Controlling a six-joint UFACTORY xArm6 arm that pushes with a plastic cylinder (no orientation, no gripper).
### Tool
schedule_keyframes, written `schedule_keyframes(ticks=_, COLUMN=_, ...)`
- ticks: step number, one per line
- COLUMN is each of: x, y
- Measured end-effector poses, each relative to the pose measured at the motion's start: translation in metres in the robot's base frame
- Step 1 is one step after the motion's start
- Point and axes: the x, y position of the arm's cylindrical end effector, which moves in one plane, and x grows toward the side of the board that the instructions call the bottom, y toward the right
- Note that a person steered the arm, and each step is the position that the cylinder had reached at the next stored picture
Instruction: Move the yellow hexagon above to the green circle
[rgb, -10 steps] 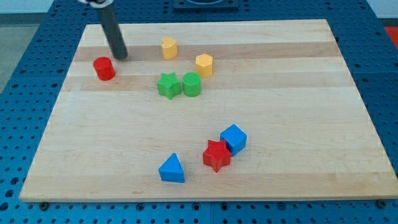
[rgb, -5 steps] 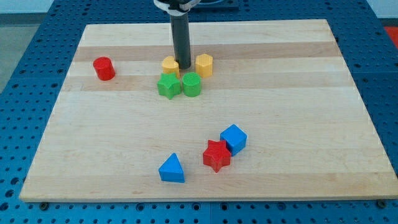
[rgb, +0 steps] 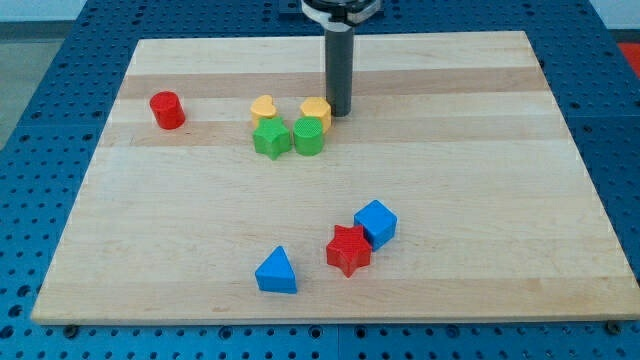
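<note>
The yellow hexagon (rgb: 315, 109) sits just above the green circle (rgb: 309, 136), touching or nearly touching it. My tip (rgb: 340, 111) stands right against the hexagon's right side. A second yellow block (rgb: 263, 108), heart-like in shape, sits above the green star (rgb: 271, 138), which is beside the green circle on its left.
A red cylinder (rgb: 166, 110) stands at the board's left. A blue cube (rgb: 376, 222), a red star (rgb: 348, 250) and a blue triangle (rgb: 276, 271) lie near the view's bottom. The wooden board (rgb: 480, 200) is surrounded by a blue perforated surface.
My tip moved from the left of the hexagon to its right side. The yellow hexagon shifted left and down, closer to the green circle. The other yellow block sits slightly lower.
</note>
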Motion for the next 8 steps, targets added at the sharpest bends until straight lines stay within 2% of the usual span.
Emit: schedule_keyframes(ticks=8, x=-0.0018, y=0.0014)
